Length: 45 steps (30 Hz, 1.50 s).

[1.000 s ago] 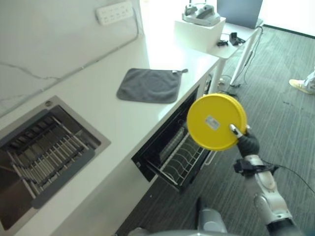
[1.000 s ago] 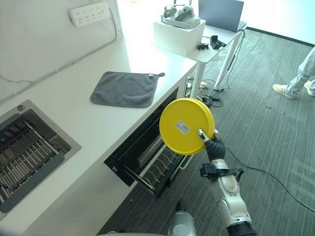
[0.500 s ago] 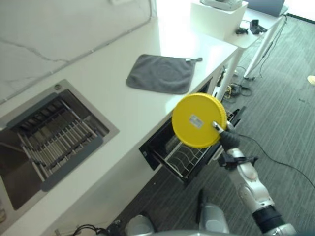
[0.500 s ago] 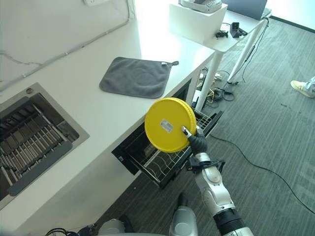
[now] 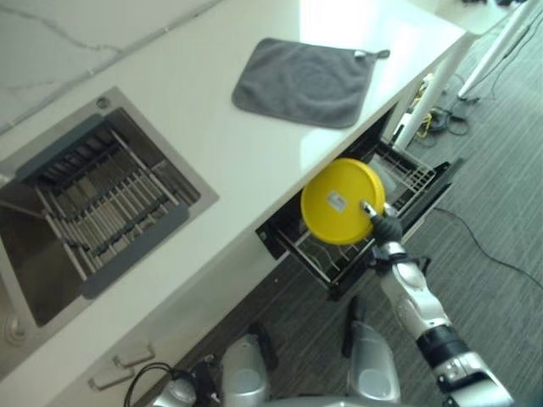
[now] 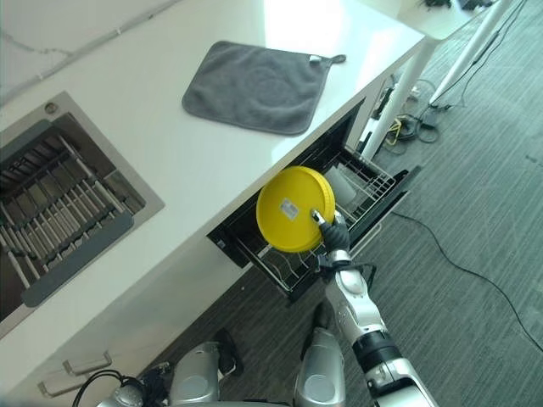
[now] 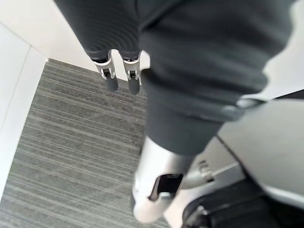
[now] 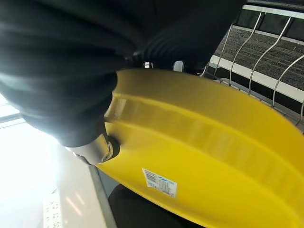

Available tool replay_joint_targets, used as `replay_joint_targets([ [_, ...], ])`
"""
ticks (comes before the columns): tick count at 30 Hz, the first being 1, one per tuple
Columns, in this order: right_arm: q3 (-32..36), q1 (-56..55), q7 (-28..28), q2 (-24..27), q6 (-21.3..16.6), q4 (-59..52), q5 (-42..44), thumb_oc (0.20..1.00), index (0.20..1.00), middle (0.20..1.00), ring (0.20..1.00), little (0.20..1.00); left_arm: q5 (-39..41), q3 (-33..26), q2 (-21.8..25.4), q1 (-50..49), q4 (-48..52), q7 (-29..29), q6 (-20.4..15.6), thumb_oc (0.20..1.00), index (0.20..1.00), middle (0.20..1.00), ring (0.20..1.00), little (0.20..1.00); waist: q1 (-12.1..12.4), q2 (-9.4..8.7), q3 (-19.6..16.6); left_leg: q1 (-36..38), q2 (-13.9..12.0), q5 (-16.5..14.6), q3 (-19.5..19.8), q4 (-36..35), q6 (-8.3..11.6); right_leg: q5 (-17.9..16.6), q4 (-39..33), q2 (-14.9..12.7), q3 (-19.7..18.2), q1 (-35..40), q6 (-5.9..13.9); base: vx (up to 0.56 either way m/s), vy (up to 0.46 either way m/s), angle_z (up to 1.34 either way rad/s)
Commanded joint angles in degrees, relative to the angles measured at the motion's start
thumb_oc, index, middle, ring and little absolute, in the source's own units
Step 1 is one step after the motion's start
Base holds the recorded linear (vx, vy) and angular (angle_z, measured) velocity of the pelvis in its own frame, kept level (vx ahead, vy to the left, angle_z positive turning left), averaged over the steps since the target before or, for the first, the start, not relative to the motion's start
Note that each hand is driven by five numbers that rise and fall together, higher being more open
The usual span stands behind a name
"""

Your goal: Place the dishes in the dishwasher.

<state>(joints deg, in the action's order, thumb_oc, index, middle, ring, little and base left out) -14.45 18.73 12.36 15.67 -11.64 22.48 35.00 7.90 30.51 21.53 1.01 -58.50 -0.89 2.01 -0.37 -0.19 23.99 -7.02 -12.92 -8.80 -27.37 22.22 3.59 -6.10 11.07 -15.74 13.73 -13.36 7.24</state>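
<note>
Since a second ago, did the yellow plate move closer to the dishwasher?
Yes. The yellow plate, pinched in the right robot hand, has come in toward the counter and now sits over the dishwasher rack, where before it hung out over the carpet.

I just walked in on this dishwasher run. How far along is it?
Done: the dishwasher rack is pulled out. In hand: the right hand grips the yellow plate above the rack's wire tines. Left: slotting it in. The left hand hangs idle over the floor.

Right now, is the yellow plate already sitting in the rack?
No, the right hand holds the plate tilted above the pulled-out rack.
</note>
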Motion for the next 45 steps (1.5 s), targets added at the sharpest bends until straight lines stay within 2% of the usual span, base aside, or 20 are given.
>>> replay_joint_targets([
  [1,1.9,4.2,0.1,-0.5,-4.3,-5.5,1.2,0.2,0.2,0.2,0.2,0.2,3.6,-0.5,-6.9,9.8,4.6,-2.9,-5.5,1.0,1.0,1.0,1.0,1.0,1.5,0.29,-0.7,-1.2,2.0,-1.9,6.7,-1.0,-2.83,12.5,9.7,-2.5,3.6,2.3,3.25,0.0,0.0,0.0],
  [7,2.0,5.7,-0.2,0.1,-2.7,-2.4,-0.2,0.2,0.2,0.2,0.2,0.2,3.3,-0.2,-6.6,9.8,4.2,-2.6,-5.9,1.0,1.0,1.0,1.0,1.0,1.9,1.1,0.5,-1.9,2.6,-1.6,7.6,-1.0,-2.55,12.4,10.1,-3.0,3.5,1.7,3.05,-0.01,0.006,0.05],
  [12,1.7,10.0,-1.6,2.1,-0.5,1.4,-6.2,0.2,0.2,0.2,0.2,0.2,3.8,0.2,-5.8,10.5,4.0,-1.7,-6.2,1.0,1.0,1.0,1.0,1.0,2.6,1.7,1.3,-2.6,3.0,-1.2,8.5,-1.2,-2.23,12.2,10.1,-3.4,3.6,1.2,2.9,-0.02,-0.006,0.05],
  [14,1.1,14.2,-3.8,5.1,1.5,4.0,-13.5,0.2,0.2,0.2,0.2,0.2,3.7,0.5,-4.9,11.2,4.2,-0.7,-6.2,1.0,1.0,1.0,1.0,1.0,3.4,1.95,1.9,-3.4,3.4,-1.0,9.3,-1.1,-2.01,12.1,10.5,-3.7,3.9,0.6,2.9,-0.06,-0.038,0.04],
  [18,-1.9,20.8,-6.7,12.6,2.7,9.0,-23.9,0.2,0.2,0.2,0.2,0.2,2.5,0.9,-3.0,11.6,4.8,1.1,-6.1,1.0,1.0,1.0,1.0,1.0,5.0,2.09,2.7,-4.6,3.7,-0.6,10.6,-0.8,-1.82,11.9,11.3,-4.2,4.5,-0.1,3.02,-0.05,-0.047,0.08],
  [24,-7.6,28.9,-9.8,20.4,2.4,14.8,-29.7,0.2,0.2,0.2,0.2,0.2,2.0,1.5,-0.7,12.1,4.4,2.1,-6.8,1.0,1.0,1.0,1.0,1.0,6.8,1.9,4.0,-6.4,3.5,-0.1,12.1,-0.2,-1.51,11.9,12.4,-4.4,5.3,-1.2,3.09,-0.05,-0.056,0.16],
  [28,-10.8,32.7,-11.1,23.1,2.9,16.7,-34.6,0.2,0.2,0.2,0.2,0.2,2.3,1.3,0.3,13.1,4.2,2.7,-6.5,1.0,1.0,1.0,1.0,1.0,7.5,1.74,4.7,-7.3,3.3,0.1,12.6,-0.1,-1.52,11.8,13.1,-4.4,5.5,-2.1,3.17,-0.06,-0.032,0.07],
  [31,-14.6,36.2,-12.8,26.0,4.9,18.0,-39.4,0.2,0.2,0.2,0.2,0.2,1.6,0.9,1.3,13.8,4.1,2.9,-6.9,1.0,1.0,1.0,1.0,1.0,8.3,1.18,5.3,-8.2,3.1,0.3,13.0,0.1,-1.6,11.6,13.4,-4.4,6.1,-2.6,3.35,-0.05,-0.04,0.09],
  [35,-18.2,39.1,-13.2,26.8,4.3,18.1,-45.5,0.2,0.2,0.2,0.2,0.2,1.2,0.7,2.2,14.7,4.3,2.7,-6.3,1.0,1.0,1.0,1.0,1.0,9.0,0.41,5.7,-8.9,2.7,0.4,13.2,0.5,-1.65,11.3,13.6,-4.5,6.5,-2.9,3.53,-0.01,-0.046,0.1],
  [38,-21.9,42.7,-8.7,27.0,2.4,18.7,-55.8,0.2,0.2,0.2,0.2,0.2,1.7,1.1,2.9,15.8,4.2,2.6,-6.1,1.0,1.0,1.0,1.0,1.0,9.6,0.04,5.8,-10.1,2.6,0.5,13.4,0.8,-1.77,11.1,13.8,-4.5,6.8,-3.8,3.77,-0.03,-0.031,0.11],
  [39,-26.1,46.8,-1.2,26.1,1.5,20.9,-62.5,0.2,0.2,0.2,0.2,0.2,1.7,1.8,2.8,16.4,3.7,2.3,-6.8,1.0,1.0,1.0,1.0,1.0,10.4,0.12,5.8,-11.5,2.6,0.5,13.8,1.1,-1.91,11.1,14.4,-4.6,7.1,-5.0,3.89,-0.04,-0.005,0.09],
  [40,-27.2,48.0,1.9,25.6,1.6,21.5,-65.7,0.2,0.2,0.2,0.2,0.2,1.8,2.1,2.7,16.6,3.6,2.1,-7.0,1.0,1.0,1.0,1.0,1.0,10.7,0.19,5.8,-11.9,2.6,0.5,13.9,1.1,-2.0,11.1,14.5,-4.6,7.2,-5.3,3.96,-0.04,0.008,0.07],
  [45,-30.7,51.4,17.9,23.8,6.4,23.0,-79.1,0.2,0.2,0.2,0.2,0.2,2.6,3.0,1.8,18.6,2.5,1.2,-7.4,1.0,1.0,1.0,1.0,1.0,11.4,0.26,5.8,-14.3,2.7,0.3,14.2,1.6,-2.3,10.9,14.9,-4.6,7.5,-7.5,4.39,0.0,0.001,0.01],
])
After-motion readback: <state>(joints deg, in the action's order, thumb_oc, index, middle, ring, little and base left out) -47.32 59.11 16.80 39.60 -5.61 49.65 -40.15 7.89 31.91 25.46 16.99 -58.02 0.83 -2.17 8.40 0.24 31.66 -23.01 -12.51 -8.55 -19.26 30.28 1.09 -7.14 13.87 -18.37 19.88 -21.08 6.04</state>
